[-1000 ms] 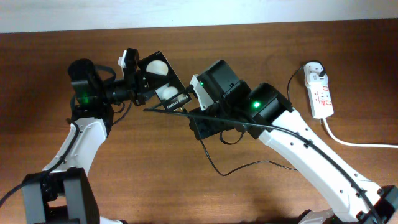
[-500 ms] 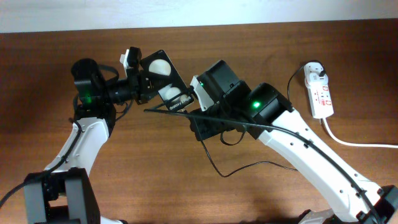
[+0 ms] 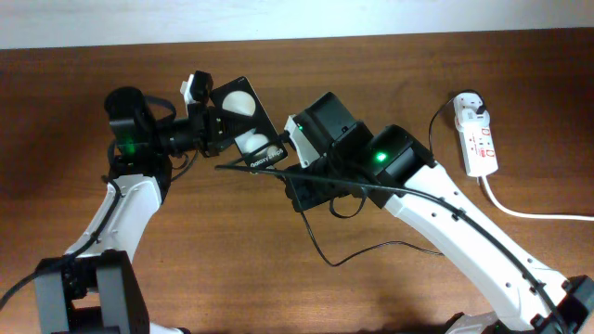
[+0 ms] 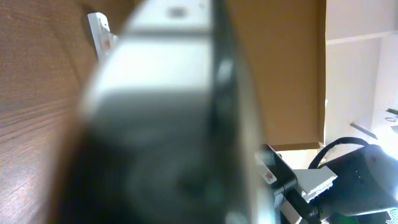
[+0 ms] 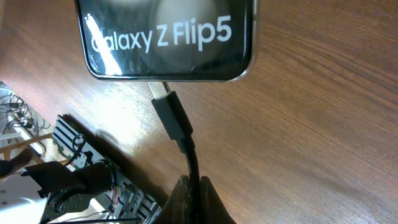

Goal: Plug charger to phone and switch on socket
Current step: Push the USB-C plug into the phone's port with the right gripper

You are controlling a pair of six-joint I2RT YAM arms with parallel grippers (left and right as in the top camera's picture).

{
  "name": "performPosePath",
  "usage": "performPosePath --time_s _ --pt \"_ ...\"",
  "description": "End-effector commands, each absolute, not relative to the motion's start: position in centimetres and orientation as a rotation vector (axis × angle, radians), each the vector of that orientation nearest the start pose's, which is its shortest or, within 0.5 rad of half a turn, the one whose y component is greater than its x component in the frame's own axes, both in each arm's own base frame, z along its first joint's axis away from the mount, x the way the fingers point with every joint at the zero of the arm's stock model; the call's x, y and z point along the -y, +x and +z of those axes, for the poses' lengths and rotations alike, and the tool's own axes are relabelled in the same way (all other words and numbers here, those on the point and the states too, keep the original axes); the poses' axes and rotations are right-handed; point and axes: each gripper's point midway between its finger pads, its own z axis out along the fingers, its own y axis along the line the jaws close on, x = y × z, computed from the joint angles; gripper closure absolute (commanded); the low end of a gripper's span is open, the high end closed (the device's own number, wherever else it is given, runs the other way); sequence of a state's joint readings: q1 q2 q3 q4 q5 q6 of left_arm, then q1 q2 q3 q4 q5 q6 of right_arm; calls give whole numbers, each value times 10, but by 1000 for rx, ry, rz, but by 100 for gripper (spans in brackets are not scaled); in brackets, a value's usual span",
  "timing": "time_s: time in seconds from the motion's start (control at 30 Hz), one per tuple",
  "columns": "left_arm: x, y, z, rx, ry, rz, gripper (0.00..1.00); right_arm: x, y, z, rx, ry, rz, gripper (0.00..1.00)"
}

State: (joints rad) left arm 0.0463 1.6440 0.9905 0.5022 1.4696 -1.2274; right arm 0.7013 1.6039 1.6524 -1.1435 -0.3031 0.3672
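Note:
My left gripper point(image 3: 212, 125) is shut on the phone point(image 3: 251, 119), a black phone with two white circles, held tilted above the table. In the right wrist view the phone's point(image 5: 168, 37) bottom edge reads "Galaxy Z Flip5". My right gripper point(image 5: 194, 193) is shut on the charger cable point(image 5: 177, 124) just behind its plug. The metal tip sits at the phone's port. In the overhead view my right gripper point(image 3: 288, 170) is right at the phone's lower edge. The thin cable point(image 3: 320, 246) loops over the table to the white adapter point(image 3: 469, 104) in the socket point(image 3: 483, 148). The left wrist view is filled by the blurred phone point(image 4: 174, 124).
The socket's thick white cord point(image 3: 538, 213) runs off to the right edge. My right arm's black cable point(image 3: 371, 186) crosses above the table. The wooden table point(image 3: 232, 260) ends at a white wall at the back. The socket also shows in the left wrist view point(image 4: 99, 31).
The left gripper and phone have shifted slightly to the right, toward the plug. The right gripper has stayed about where it was.

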Motion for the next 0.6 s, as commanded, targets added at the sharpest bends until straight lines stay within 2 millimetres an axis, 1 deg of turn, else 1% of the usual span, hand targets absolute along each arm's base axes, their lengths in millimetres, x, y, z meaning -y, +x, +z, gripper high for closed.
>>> performPosePath --time_s 0.0,0.07,0.13,0.17,0.27,0.3,0.37,0.43,0.57 --pt "157 362 270 -2084 122 -2048 100 -287 265 240 -2710 -553 697 96" --pt "150 375 268 -2064 40 -1996 100 -288 265 240 -2707 -553 699 96" --pt "150 376 268 -2062 35 -1992 100 -291 268 243 -2687 -547 711 96" --pt "150 376 268 -2063 35 -1992 100 -294 273 246 -2668 -523 729 96" --pt "150 376 268 -2063 35 -1993 100 -302 282 254 -2607 -524 756 96" --pt "150 375 268 -2064 40 -1997 100 -303 284 255 -2596 -523 757 96" --pt "151 368 269 -2075 84 -2027 100 -298 291 254 -2585 -500 701 96" --pt "153 354 271 -2091 168 -2080 100 -298 294 256 -2560 -525 685 96" --pt "153 354 271 -2092 170 -2081 100 -298 297 257 -2548 -519 671 96"
